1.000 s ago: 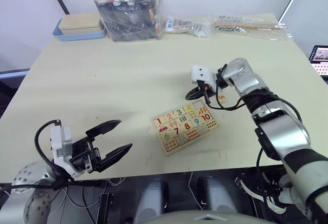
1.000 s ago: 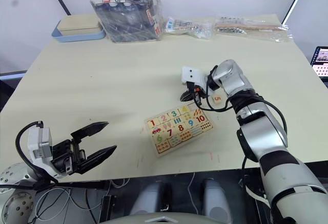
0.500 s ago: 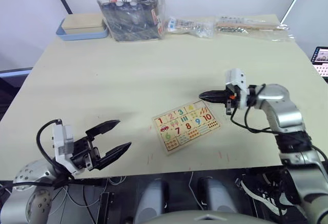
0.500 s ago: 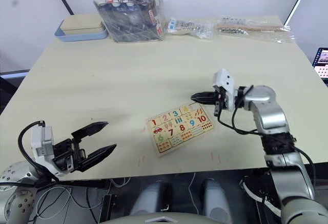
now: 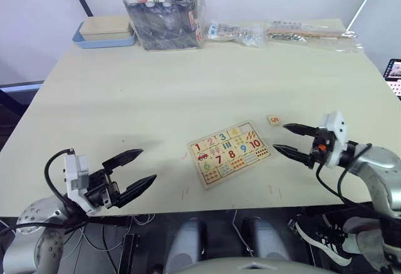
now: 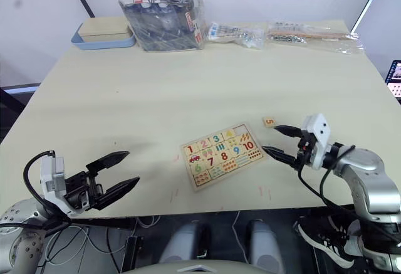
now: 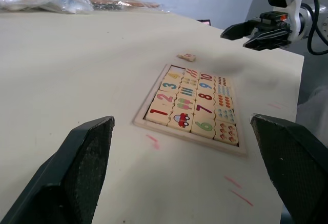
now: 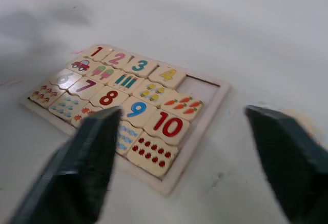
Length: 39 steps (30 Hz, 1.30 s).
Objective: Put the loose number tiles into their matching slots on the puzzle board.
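- The puzzle board (image 5: 230,153) is found lying flat near the front edge of the table (image 5: 156,92), turned at a slight angle to that edge.
- Tiles 1, 2, 3 and 4 are seen seated in the top row of the board; the slot (image 8: 199,88) beside the 4 is noted as empty.
- The tile printed 5 (image 5: 274,120) is found loose on the table, just beyond the board's far right corner and apart from it.
- The right gripper (image 5: 290,140) is held above the table to the right of the board, its arm bent at the elbow and the forearm directed leftward toward the board.
- The right fingers (image 5: 295,128) are spread wide apart, with nothing gripped between them; the 5 tile lies near the far fingertip, untouched.
- The left gripper (image 5: 139,170) is positioned at the front left of the table, well apart from the board, and pointed rightward.
- The left fingers (image 5: 123,158) are likewise parted and empty, as confirmed in the left wrist view, where the board is framed between the two fingertips.
- At the far edge of the table are recorded a blue tray with a beige box (image 5: 104,31), a plastic-wrapped dark pack (image 5: 166,12) and two clear bags (image 5: 235,32).
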### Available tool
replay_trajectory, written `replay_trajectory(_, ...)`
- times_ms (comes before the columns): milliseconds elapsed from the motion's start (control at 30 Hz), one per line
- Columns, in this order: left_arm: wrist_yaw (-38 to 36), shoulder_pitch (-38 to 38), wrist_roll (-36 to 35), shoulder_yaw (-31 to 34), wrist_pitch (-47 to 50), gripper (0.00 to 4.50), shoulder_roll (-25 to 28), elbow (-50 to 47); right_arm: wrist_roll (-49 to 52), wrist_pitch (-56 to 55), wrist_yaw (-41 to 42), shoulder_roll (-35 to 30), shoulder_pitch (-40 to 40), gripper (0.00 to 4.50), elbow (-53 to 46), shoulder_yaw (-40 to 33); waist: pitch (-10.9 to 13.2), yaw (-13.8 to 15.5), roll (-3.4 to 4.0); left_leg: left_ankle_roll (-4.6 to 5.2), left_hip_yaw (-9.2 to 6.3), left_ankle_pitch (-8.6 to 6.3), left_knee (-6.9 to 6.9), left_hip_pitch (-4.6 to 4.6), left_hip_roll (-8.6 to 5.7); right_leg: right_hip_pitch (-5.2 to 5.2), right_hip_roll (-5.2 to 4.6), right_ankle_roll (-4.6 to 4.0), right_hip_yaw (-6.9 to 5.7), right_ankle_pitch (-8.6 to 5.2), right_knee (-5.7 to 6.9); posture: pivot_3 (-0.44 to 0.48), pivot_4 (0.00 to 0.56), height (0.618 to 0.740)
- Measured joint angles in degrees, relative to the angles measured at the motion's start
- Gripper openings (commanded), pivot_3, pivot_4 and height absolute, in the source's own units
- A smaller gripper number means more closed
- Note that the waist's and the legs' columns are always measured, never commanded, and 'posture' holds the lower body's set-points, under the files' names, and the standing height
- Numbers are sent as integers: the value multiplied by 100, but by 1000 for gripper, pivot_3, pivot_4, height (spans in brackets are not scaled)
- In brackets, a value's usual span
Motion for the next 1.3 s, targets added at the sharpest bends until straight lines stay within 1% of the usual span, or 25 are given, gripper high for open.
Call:
replay_trajectory(67, -79, 41, 32, 16, -83, 4500, -1, 102, 76, -95, -46, -129, 483, 4459, -22, -316, -2, 45, -4, 3, 4, -2, 0, 0, -1, 1, -1, 0, 1, -1, -2, 0, 150, 740)
replay_trajectory(200, -209, 99, 44, 19, -190, 4500, -1, 303, 208, -245, -59, -213, 1106, 4459, -24, -786, -4, 82, -6, 4, 5, -2, 4, 4, 2, 2, 0, 3, 3, -1, -2, 0, 150, 740)
replay_trajectory(267, -267, 125, 55, 20, -253, 4500, -1, 398, 235, -292, -61, -265, 1281, 4459, -23, -890, -5, 83, -5, 4, 5, -2, 4, 6, 5, 1, 2, 4, 4, -2, -1, 0, 150, 740)
replay_trajectory(400, -380, 154, 118, 22, -384, 4500, -1, 609, 268, -435, -63, -307, 1472, 4459, -6, -986, -6, 90, -7, 4, 4, -2, 4, 4, 6, 1, 5, 2, 4, -2, -1, 0, 150, 740)
replay_trajectory(600, -445, 169, 146, 22, -480, 4500, -1, 683, 310, -480, -166, -307, 1489, 4459, -5, -983, -6, 100, -8, 4, 4, -2, 5, 3, 6, 1, 3, 2, 4, -2, -1, 0, 150, 740)
replay_trajectory(700, -449, 161, 146, 22, -496, 4500, -1, 684, 336, -419, -292, -307, 1399, 4459, -8, -940, -6, 99, -8, 4, 4, -2, 4, 3, 6, 1, 3, 2, 4, -2, -1, 0, 150, 740)
replay_trajectory(800, -459, 128, 145, 22, -501, 4500, -1, 685, 371, -199, -556, -284, 1164, 4459, -67, -728, -7, 95, -8, 4, 4, -2, 4, 4, 7, 0, 4, 1, 5, -1, -1, 0, 150, 740)
replay_trajectory(900, -474, 95, 141, 21, -505, 4500, 0, 668, 257, 183, -1284, -63, 613, 4459, -195, -362, -8, 90, -10, 4, 4, -2, 4, 3, 8, -1, 5, 1, 5, -1, -1, 0, 150, 740)
replay_trajectory(967, -473, 59, 139, 19, -505, 4500, 0, 640, 176, 310, -1583, 35, 390, 4459, -203, -192, -8, 97, -10, 4, 4, -2, 4, 2, 7, -2, 4, 0, 5, -1, -1, 0, 150, 740)
replay_trajectory(1100, -449, -43, 121, 17, -501, 4500, 0, 590, -83, 854, -2533, 480, -288, 4459, -203, 305, -8, 105, -11, 4, 2, -2, 4, -3, 5, -4, 3, -1, 4, 0, 0, 0, 150, 740)
replay_trajectory(1167, -443, -79, 85, 21, -494, 4500, 0, 528, -129, 1034, -2784, 598, -413, 4459, -204, 446, -9, 110, -12, 4, 1, -2, 4, -5, 4, -4, 3, -2, 3, 0, -1, 0, 150, 740)
replay_trajectory(1267, -499, -123, -34, 24, -430, 4500, 14, 402, -378, 1504, -3470, 950, -667, 4459, -199, 697, -10, 93, -14, 4, 5, -2, 4, -5, 4, -5, 3, -1, 4, 0, 0, 0, 150, 740)
replay_trajectory(1300, -514, -126, -67, 22, -421, 4500, 24, 369, -427, 1570, -3575, 1005, -709, 4459, -196, 752, -10, 92, -14, 4, 4, -2, 4, -5, 4, -5, 3, -1, 4, 0, -1, 0, 150, 740)
